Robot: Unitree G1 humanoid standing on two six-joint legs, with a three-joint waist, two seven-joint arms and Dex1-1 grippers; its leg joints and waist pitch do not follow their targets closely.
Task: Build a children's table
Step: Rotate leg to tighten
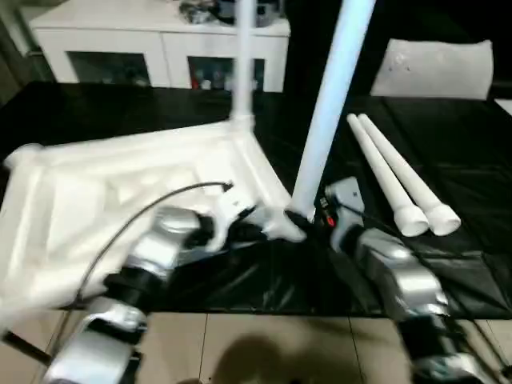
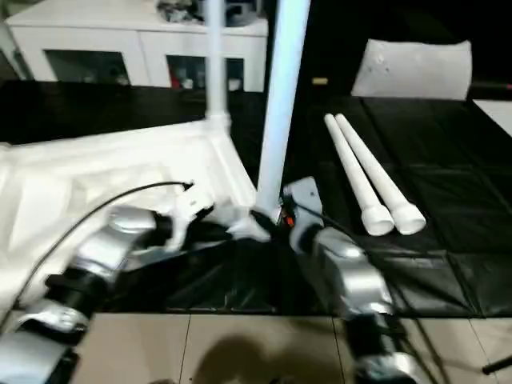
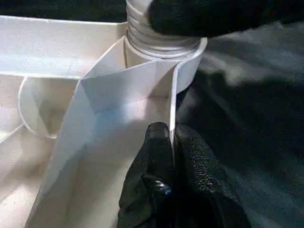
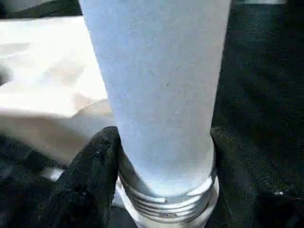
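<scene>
The white tabletop [image 1: 120, 184] lies underside up on the black mat. One leg [image 1: 243, 64] stands upright in its far corner socket. A second leg [image 1: 332, 88] leans slightly over the near right corner socket [image 3: 190, 52], its threaded end [image 4: 166, 199] at the socket's mouth. My right gripper [image 1: 308, 212] is shut on this leg just above the thread, one finger on each side. My left gripper [image 3: 172, 130] is shut on the tabletop's thin rim wall right beside that corner. Two loose legs [image 1: 384, 172] [image 1: 420, 188] lie side by side on the mat to the right.
White glass-door cabinets [image 1: 160, 48] stand along the back. A white object stands upright at the back right. The black mat [image 1: 448, 144] ends at a tiled floor [image 1: 264, 344] near me. A black cable [image 1: 136, 216] arcs over my left forearm.
</scene>
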